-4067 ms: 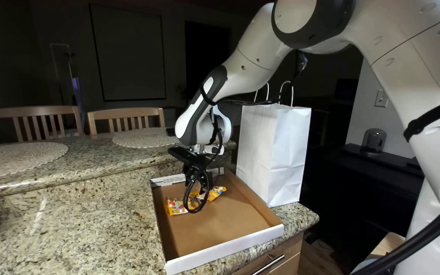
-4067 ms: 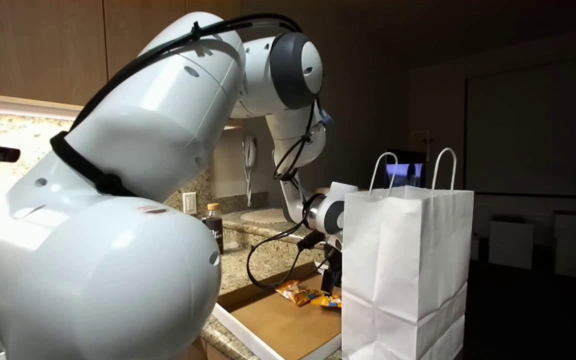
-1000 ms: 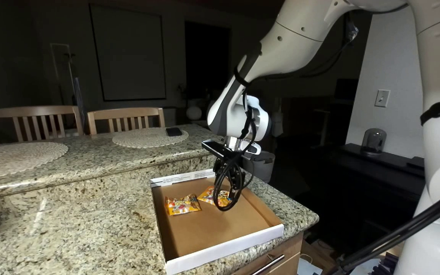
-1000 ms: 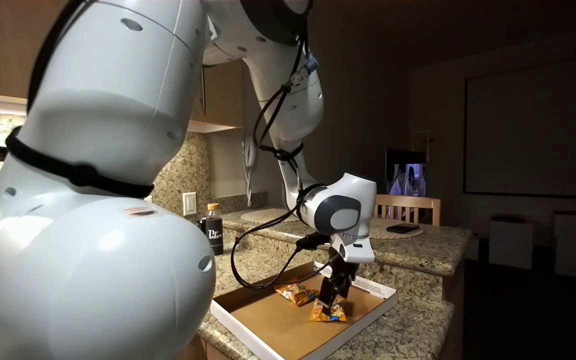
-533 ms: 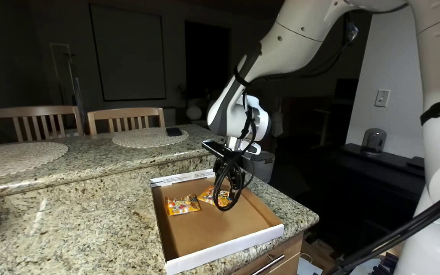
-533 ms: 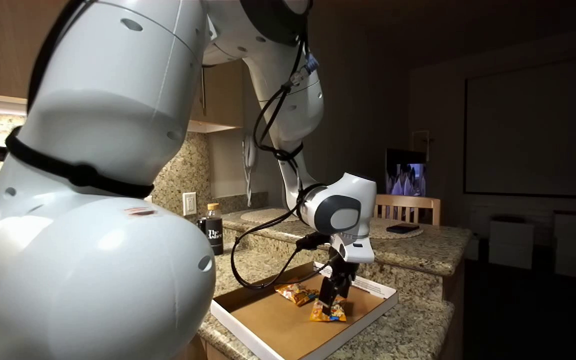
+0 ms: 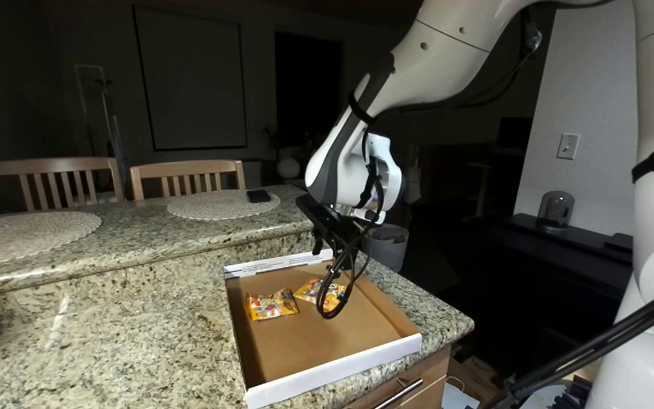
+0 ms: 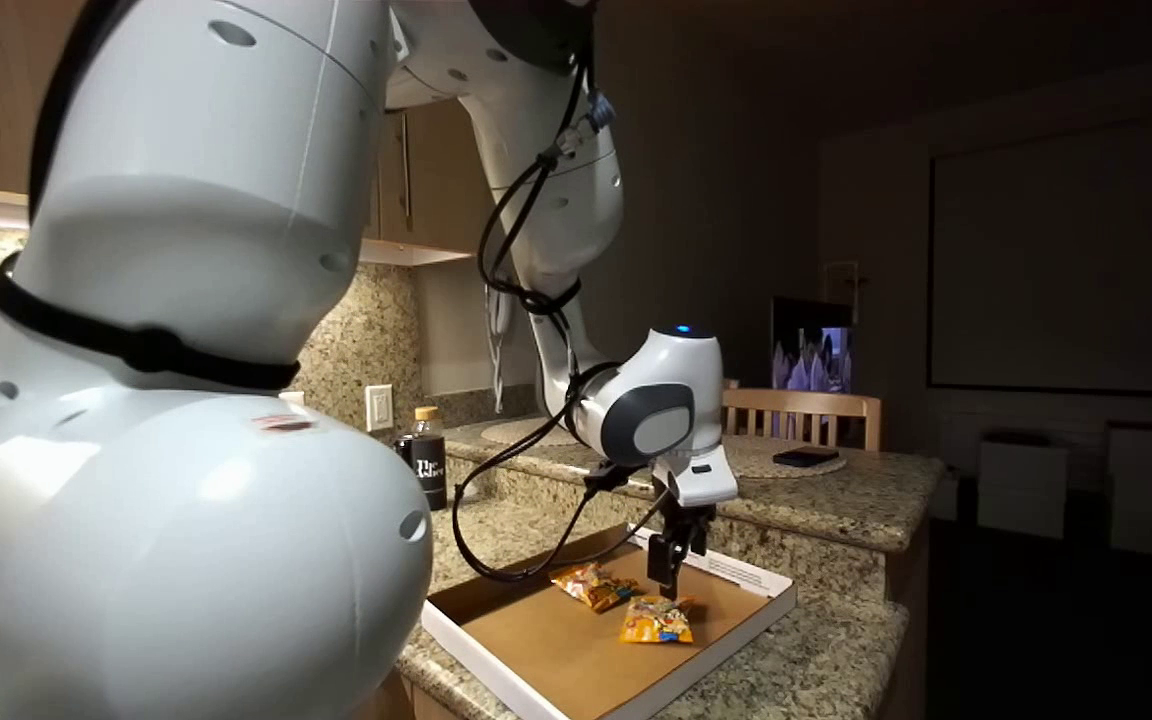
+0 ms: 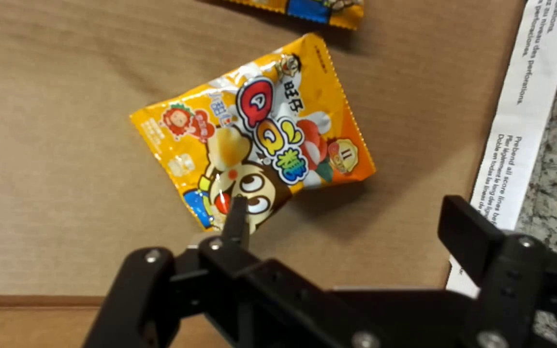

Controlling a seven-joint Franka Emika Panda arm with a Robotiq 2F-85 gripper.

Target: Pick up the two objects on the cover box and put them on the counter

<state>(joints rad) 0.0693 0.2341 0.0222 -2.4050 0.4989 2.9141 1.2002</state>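
Raised since a moment ago: jaws of the robot arm (image 7: 435, 68), spread wide, released. QQ candy packet (image 9: 256, 135), orange-yellow: lying in the cardboard box lid (image 7: 315, 346); in the wrist view between 10 and 11 o'clock from the jaws, one jaw overlapping its lower edge. Second candy packet (image 9: 310, 8): same lid, at 1 o'clock from the first, only partly in view. Box lid: brown inside, white-rimmed, resting on the granite table (image 7: 134, 341). Woven placemat (image 7: 208, 205): upper ledge (image 7: 128, 227), at 11 o'clock from the lid in an exterior view.
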